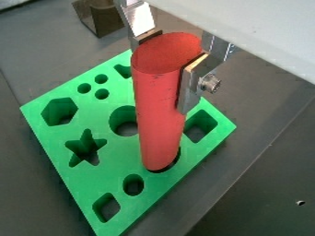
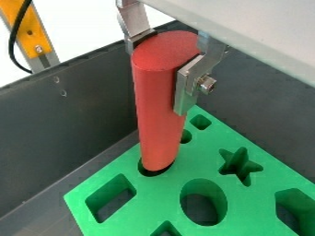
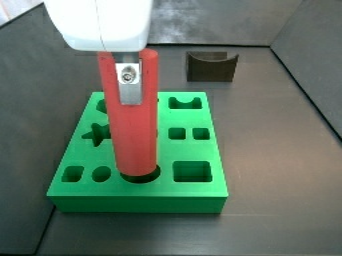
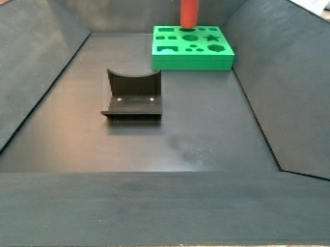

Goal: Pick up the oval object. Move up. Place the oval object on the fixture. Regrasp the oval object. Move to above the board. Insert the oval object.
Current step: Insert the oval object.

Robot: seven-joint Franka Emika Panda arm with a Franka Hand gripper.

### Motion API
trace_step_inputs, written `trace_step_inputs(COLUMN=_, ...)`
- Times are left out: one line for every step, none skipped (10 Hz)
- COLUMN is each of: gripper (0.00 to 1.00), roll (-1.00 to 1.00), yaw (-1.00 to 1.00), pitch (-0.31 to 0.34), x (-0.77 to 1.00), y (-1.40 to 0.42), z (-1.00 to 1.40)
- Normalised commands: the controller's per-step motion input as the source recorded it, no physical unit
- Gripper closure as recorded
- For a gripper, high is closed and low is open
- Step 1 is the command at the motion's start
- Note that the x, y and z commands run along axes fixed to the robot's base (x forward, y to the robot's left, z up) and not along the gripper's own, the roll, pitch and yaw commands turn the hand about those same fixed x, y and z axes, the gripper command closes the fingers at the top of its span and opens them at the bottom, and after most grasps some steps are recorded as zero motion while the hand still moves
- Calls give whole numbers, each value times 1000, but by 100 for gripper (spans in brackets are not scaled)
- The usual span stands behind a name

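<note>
The oval object (image 1: 163, 101) is a smooth red peg held upright. My gripper (image 1: 170, 57) is shut on its upper end, one silver finger (image 1: 194, 78) on each side. The peg's lower end hovers just over a cutout of the green board (image 1: 74, 111). Both wrist views show this; in a wrist view the peg (image 2: 157, 97) is just above a hole near the board's edge (image 2: 92, 189). In a side view the peg (image 3: 130, 130) hangs just over a front hole of the board (image 3: 201, 195). The fixture (image 3: 211, 66) stands apart behind the board, empty.
Dark bin walls surround the floor (image 4: 194, 145). In a side view the fixture (image 4: 131, 96) stands mid-floor, the board (image 4: 194, 48) at the far end with the peg (image 4: 188, 12) over it. A yellow bar with a black cable (image 2: 28, 32) shows outside the wall.
</note>
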Motion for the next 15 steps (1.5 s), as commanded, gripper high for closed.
trace_step_inputs(gripper=100, roll=0, yaw=17, pitch=0, x=0, y=-46, z=-160)
trace_step_inputs(gripper=100, roll=0, yaw=149, pitch=-11, x=9, y=-157, z=-177)
trace_step_inputs(gripper=100, roll=0, yaw=26, pitch=-4, x=0, y=-123, z=-57)
trace_step_inputs(gripper=100, roll=0, yaw=0, pitch=0, x=0, y=-83, z=-9)
trace_step_inputs(gripper=100, roll=0, yaw=0, pitch=0, x=151, y=-97, z=-74)
trace_step_inputs(gripper=100, roll=6, yaw=0, pitch=0, x=0, y=0, z=0)
trace_step_inputs(gripper=100, roll=43, yaw=26, pitch=0, x=283, y=-9, z=-154)
trace_step_inputs(gripper=100, roll=36, yaw=57, pitch=0, x=194, y=0, z=-140)
trace_step_inputs(gripper=100, roll=9, yaw=3, pitch=0, x=106, y=0, z=-103)
trace_step_inputs(gripper=100, roll=0, yaw=0, pitch=0, x=26, y=0, z=-83)
trace_step_inputs(gripper=100, roll=39, yaw=0, pitch=0, x=203, y=0, z=-351)
trace_step_inputs(gripper=100, roll=6, yaw=0, pitch=0, x=63, y=0, z=-211)
trace_step_inputs(gripper=100, roll=37, yaw=0, pitch=0, x=0, y=11, z=-174)
trace_step_inputs(gripper=100, roll=43, yaw=0, pitch=0, x=0, y=0, z=-109)
trace_step_inputs(gripper=100, roll=97, yaw=0, pitch=-3, x=0, y=0, z=-323)
